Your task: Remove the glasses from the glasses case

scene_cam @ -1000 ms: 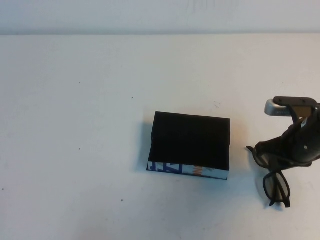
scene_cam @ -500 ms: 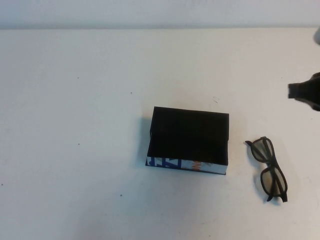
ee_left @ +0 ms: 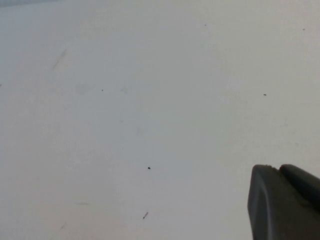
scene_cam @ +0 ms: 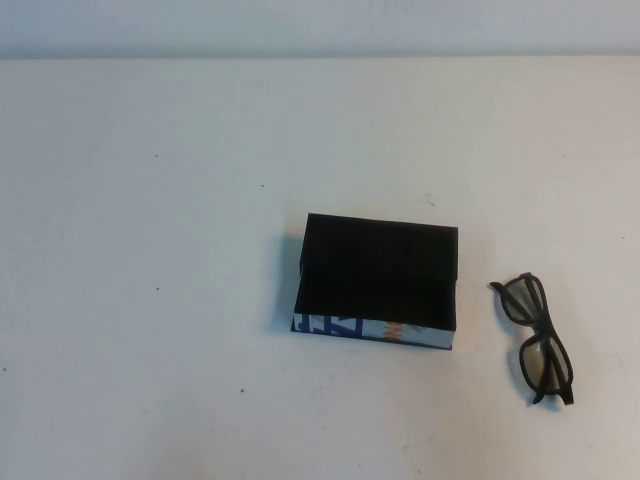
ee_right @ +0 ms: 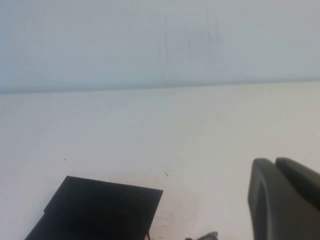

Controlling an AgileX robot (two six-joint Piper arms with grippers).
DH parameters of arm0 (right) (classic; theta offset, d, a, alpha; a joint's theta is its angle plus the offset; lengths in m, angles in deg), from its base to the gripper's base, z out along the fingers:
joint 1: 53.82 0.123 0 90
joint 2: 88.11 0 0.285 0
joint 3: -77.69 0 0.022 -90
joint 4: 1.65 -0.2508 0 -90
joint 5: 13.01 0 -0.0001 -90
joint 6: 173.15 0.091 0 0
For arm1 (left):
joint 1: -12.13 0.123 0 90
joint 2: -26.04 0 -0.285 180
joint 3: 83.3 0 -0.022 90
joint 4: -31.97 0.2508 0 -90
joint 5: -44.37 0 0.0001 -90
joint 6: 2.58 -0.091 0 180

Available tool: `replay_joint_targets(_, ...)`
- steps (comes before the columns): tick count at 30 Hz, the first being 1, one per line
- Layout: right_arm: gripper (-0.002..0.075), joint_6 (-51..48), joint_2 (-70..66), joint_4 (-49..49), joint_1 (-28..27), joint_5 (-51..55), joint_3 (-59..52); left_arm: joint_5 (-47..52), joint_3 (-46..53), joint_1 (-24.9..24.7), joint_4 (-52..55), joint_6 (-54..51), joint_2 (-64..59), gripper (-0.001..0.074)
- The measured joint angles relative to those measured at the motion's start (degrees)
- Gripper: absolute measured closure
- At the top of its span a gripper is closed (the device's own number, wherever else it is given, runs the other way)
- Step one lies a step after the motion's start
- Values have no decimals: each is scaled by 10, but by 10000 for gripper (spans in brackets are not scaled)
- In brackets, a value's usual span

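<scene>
The glasses case (scene_cam: 380,280) lies in the middle of the table, black face up, with its white, blue and orange printed side toward me. It also shows in the right wrist view (ee_right: 100,210). The dark-framed glasses (scene_cam: 534,331) lie flat on the table to the right of the case, apart from it, with nothing holding them. Neither gripper shows in the high view. My left gripper (ee_left: 278,167) is shut and empty over bare table. My right gripper (ee_right: 275,161) is shut and empty, raised off the table to the right of the case.
The white table (scene_cam: 150,250) is bare but for small dark specks. A pale wall (ee_right: 150,40) rises at its far edge.
My right gripper has let go of the glasses and drawn back to the right, out of the high view. The glasses now lie on the table. The case has not moved.
</scene>
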State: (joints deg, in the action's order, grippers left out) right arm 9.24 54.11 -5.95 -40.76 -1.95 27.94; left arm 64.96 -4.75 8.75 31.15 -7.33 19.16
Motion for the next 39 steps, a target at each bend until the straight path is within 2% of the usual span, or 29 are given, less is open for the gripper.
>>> replay_joint_targets(9, 742, 0, 53, 5, 0, 2, -61, 0, 0, 0, 0, 0, 0, 740)
replay_joint_targets(19, 742, 0, 57, -6, 0, 50, -73, 0, 0, 0, 0, 0, 0, 740)
replay_joint_targets(23, 742, 0, 115, -13, 0, 67, -74, 0, 0, 0, 0, 0, 0, 740)
replay_joint_targets(33, 742, 0, 262, -16, -64, 62, -79, 0, 0, 0, 0, 0, 0, 740)
replay_joint_targets(39, 743, 0, 299, -11, -69, 11, -155, 0, 0, 0, 0, 0, 0, 740)
